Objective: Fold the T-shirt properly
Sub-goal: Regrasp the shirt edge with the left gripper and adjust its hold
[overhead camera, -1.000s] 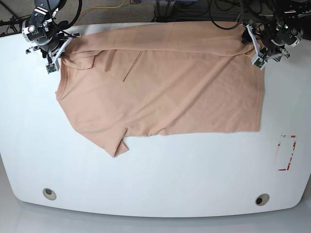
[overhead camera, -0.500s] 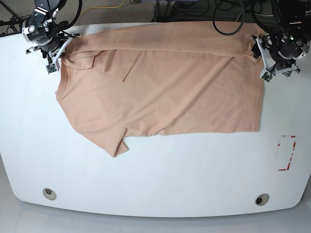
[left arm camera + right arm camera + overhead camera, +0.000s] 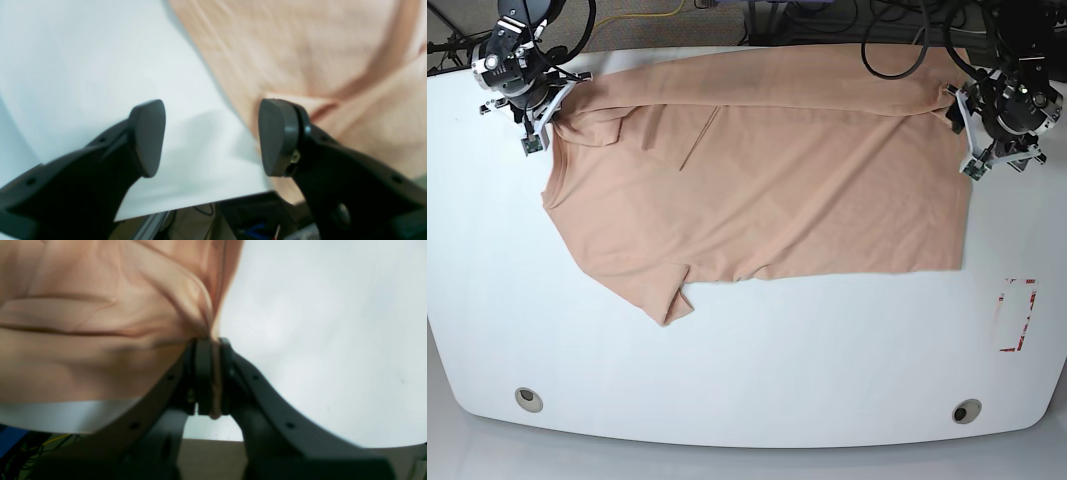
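T-shirt [image 3: 767, 170]: peach-pink, short-sleeved, spread flat across the far half of the table, body running 9 to 3 o'clock; top edge folded over into a long band along the far rim; no print visible on the upward face.
Table [image 3: 757, 370]: white, rounded corners; near half bare of cloth.
Right gripper [image 3: 535, 105]: at about 10 o'clock on the table, at the shirt's corner; in its wrist view [image 3: 209, 373] the dark fingers are pressed together with a pinch of peach cloth between them, fabric gathered into creases at the tips.
Sleeve [image 3: 662, 295]: points toward 7 o'clock, tip slightly turned over, lying on the table.
Round fittings: one near 7 o'clock [image 3: 527, 399], one near 5 o'clock [image 3: 967, 411], both set in the tabletop.
Left gripper [image 3: 975, 140]: at about 2 o'clock, just beside the shirt's edge; in its wrist view [image 3: 211, 136] the two dark pads stand well apart, nothing between them, one pad over white table, the other over cloth.
Red-marked rectangle [image 3: 1017, 315]: at 4 o'clock, apart from the shirt.
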Available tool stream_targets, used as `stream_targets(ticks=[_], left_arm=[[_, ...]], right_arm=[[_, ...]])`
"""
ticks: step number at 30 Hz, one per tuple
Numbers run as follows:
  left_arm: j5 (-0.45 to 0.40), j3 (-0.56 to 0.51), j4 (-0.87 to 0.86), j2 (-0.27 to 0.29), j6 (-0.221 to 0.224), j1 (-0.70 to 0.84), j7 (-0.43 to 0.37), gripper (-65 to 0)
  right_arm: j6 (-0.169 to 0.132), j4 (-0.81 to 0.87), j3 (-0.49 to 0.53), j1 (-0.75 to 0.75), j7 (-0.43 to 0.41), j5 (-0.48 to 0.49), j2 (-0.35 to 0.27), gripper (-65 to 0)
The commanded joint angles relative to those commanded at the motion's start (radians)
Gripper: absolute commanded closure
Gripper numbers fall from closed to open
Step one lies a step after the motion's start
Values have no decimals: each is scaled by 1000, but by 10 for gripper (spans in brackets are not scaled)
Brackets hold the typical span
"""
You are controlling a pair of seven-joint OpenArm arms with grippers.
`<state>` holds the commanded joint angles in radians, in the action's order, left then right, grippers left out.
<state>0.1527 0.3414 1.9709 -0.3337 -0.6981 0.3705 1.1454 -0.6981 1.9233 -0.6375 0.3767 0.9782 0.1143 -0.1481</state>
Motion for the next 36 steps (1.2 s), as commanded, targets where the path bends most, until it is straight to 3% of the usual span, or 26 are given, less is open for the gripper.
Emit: stream_targets(ticks=[8, 25, 36], left_arm=[[2, -2, 6, 5, 0, 55, 0, -408], [189, -44, 5, -31, 0, 120, -3, -408], [132, -46, -2, -31, 0, 114, -5, -408]], right_arm=[[0, 0, 0, -8, 0, 0, 0, -6], [0, 0, 0, -8, 0, 0, 0, -6], [0, 0, 0, -6, 0, 0, 0, -6]])
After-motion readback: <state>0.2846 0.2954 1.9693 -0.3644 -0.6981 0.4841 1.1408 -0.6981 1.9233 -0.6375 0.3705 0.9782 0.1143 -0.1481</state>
